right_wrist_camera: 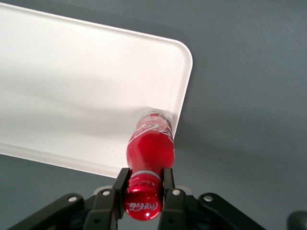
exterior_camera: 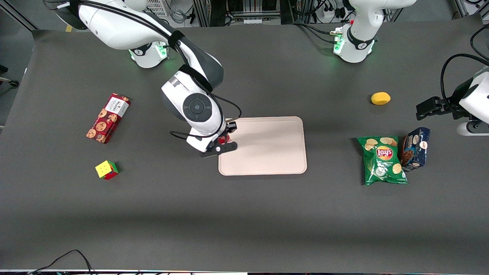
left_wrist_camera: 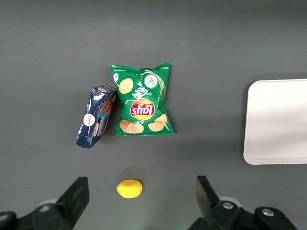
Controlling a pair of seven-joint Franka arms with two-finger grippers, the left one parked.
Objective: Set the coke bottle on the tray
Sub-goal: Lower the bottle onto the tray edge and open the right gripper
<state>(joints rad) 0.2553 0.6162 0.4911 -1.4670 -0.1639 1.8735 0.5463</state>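
Observation:
My right gripper (exterior_camera: 226,138) (right_wrist_camera: 144,179) is shut on the neck of the coke bottle (right_wrist_camera: 149,148), just below its red cap. The small red bottle hangs upright. Its base is over a corner of the tray (right_wrist_camera: 72,96), just inside the raised rim; I cannot tell whether it touches. In the front view the pale pinkish-beige tray (exterior_camera: 275,152) lies mid-table. The gripper is over its edge toward the working arm's end, and the wrist hides most of the bottle. The tray's edge also shows in the left wrist view (left_wrist_camera: 278,120).
A long red cookie box (exterior_camera: 108,118) and a colour cube (exterior_camera: 107,170) lie toward the working arm's end. A yellow lemon (exterior_camera: 380,98), a green Lay's bag (exterior_camera: 383,160) and a blue box (exterior_camera: 415,149) lie toward the parked arm's end.

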